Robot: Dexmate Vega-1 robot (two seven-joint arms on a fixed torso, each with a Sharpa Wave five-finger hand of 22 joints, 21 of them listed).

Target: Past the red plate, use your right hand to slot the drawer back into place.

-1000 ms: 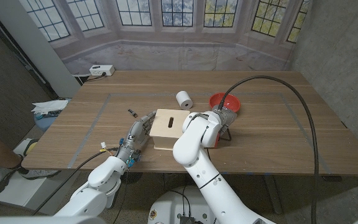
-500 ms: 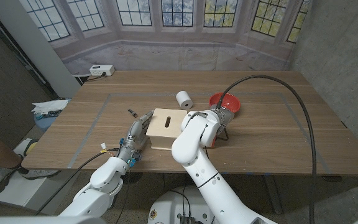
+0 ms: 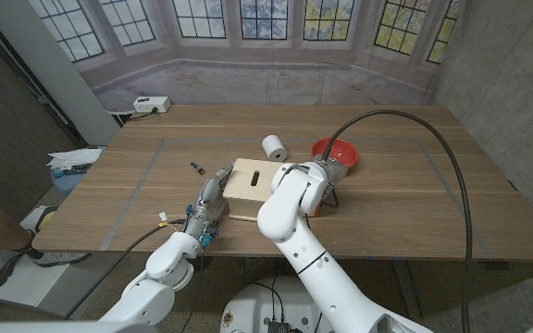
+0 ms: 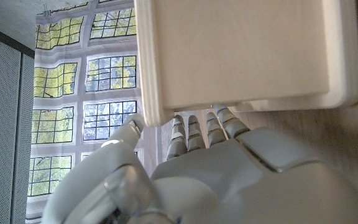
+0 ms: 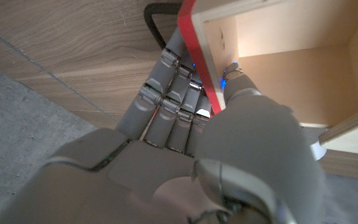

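Right hand (image 5: 185, 155) pinches the red-edged drawer (image 5: 260, 68) wall, thumb inside, fingers (image 5: 166, 93) outside; red plate (image 3: 335, 152) lies just beyond it. Left hand (image 3: 208, 205), fingers together, touches the wooden box (image 3: 253, 185) side, possibly bracing it.

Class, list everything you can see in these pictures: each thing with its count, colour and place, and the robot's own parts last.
table: one, brown wood, under everything.
wooden box: one, pale wood, table middle, slot on top.
drawer: one, pale wood with red front edge, open at the box's right side.
red plate: one, red, beyond the box to the right.
white roll: one, white, beyond the box.
small dark item: one, left of the box; too small to tell.
left hand: grey, touches the box's left side.
right hand: grey, grips the drawer's red edge.
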